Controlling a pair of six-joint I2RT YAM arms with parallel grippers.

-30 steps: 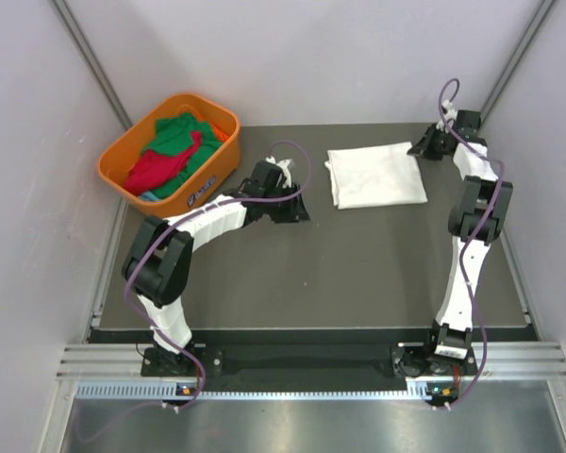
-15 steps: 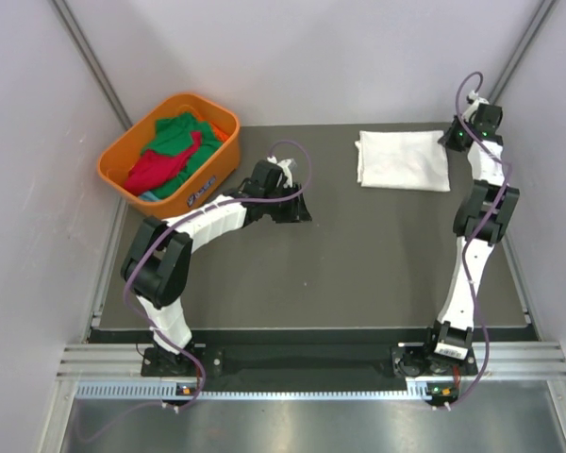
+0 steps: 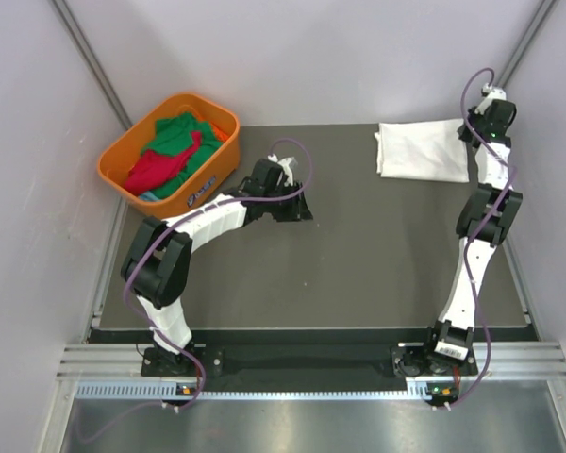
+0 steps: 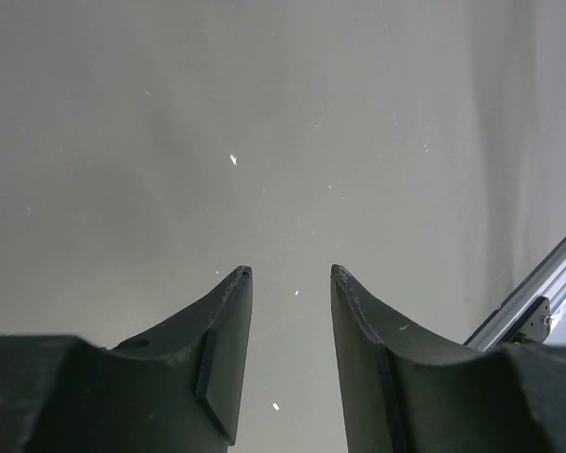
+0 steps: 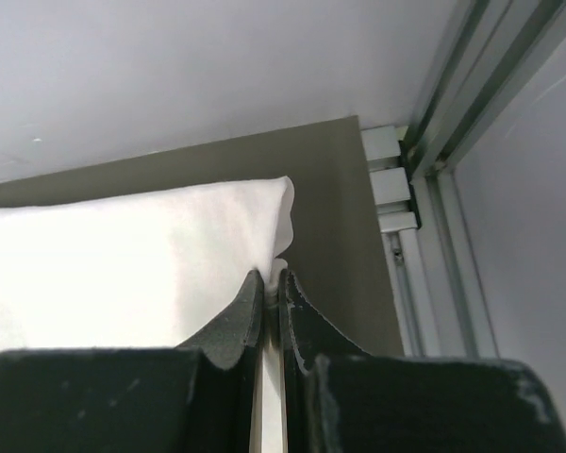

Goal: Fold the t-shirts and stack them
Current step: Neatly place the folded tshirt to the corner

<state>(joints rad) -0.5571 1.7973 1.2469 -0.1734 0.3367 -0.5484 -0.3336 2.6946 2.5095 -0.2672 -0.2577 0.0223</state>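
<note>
A folded white t-shirt (image 3: 422, 152) lies flat at the table's far right corner. My right gripper (image 3: 472, 132) is shut on its right edge; in the right wrist view the white t-shirt (image 5: 123, 264) is pinched between the closed fingers of the right gripper (image 5: 273, 278). Green and red t-shirts (image 3: 170, 151) lie crumpled in the orange basket (image 3: 123, 179) at the far left. My left gripper (image 3: 297, 209) rests low over bare table near the middle, open, and the left gripper (image 4: 288, 274) has nothing between its fingers in the left wrist view.
The dark table mat (image 3: 358, 264) is bordered by grey walls. An aluminium frame rail (image 5: 434, 189) runs just right of the white shirt's corner. The basket stands off the table's far left corner.
My right gripper has dragged the folded white t-shirt from the table's far middle to the far right corner. The left arm has stayed still.
</note>
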